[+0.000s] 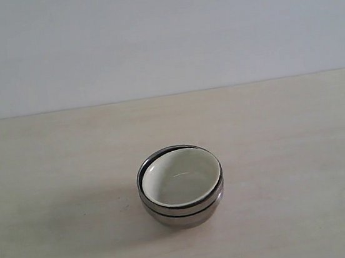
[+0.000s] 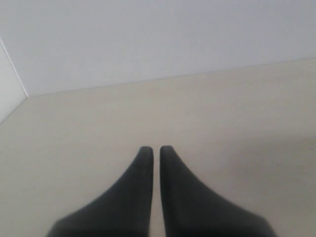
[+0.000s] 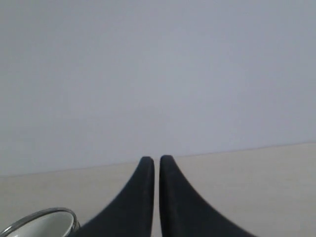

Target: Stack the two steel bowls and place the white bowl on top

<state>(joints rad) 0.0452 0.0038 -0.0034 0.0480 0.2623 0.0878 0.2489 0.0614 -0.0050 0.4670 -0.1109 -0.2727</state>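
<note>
At the middle of the table in the exterior view, the two steel bowls [image 1: 184,210] stand nested one inside the other. The white bowl [image 1: 181,177] sits inside the upper one, its cream inside facing up; its outside pattern is hidden. Neither arm shows in that view. In the left wrist view my left gripper [image 2: 156,147] is shut with nothing in it, over bare table. My right gripper [image 3: 156,157] is also shut and empty. A steel rim around the white bowl [image 3: 42,224] shows at the corner of the right wrist view, apart from the fingers.
The pale wooden table [image 1: 301,151] runs back to a plain white wall [image 1: 161,36]. In the left wrist view a wall corner [image 2: 15,74] meets the table at one side.
</note>
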